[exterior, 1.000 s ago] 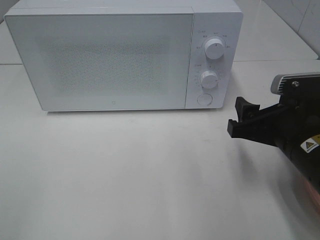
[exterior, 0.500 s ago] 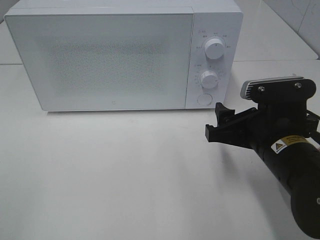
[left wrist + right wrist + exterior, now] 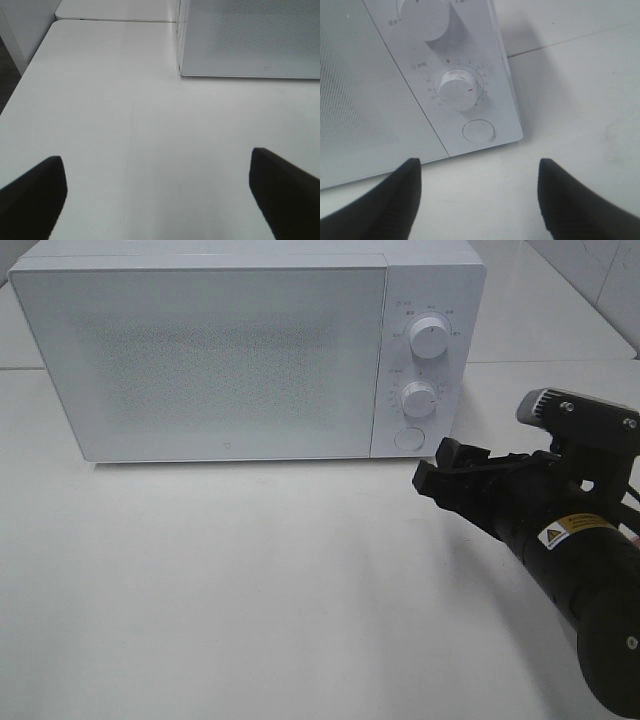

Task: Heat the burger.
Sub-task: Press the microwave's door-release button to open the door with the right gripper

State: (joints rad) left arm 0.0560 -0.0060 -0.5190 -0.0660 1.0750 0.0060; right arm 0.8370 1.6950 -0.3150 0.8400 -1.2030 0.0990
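So at that moment I honestly couldn't see the burger anywhere, not from up high and not from either wrist. The white microwave (image 3: 230, 350) had its door (image 3: 210, 355) shut, and the frosted front showed nothing behind it. It may have been inside already, or just off camera; I couldn't tell.

My right gripper (image 3: 437, 468) hung just in front of the control panel, near the round release button (image 3: 479, 131) under the lower dial (image 3: 456, 90). The jaws were apart with nothing between them. That dial's red mark sat off to the side rather than up at the 0. The upper dial (image 3: 422, 17) was half cut off in my wrist view.

My left gripper (image 3: 156, 160) hovered over the bare white table (image 3: 250, 590) off the door's front corner, jaws spread wide and empty.

On handling, my guess was that a burger is light, soft and stacked loose, so the layers could slide or squash under a hard pinch. I figured I'd take it low across the sides, with the fingers spanning both bun halves, and close just enough to hold. I'd also keep it level so the top didn't slip off
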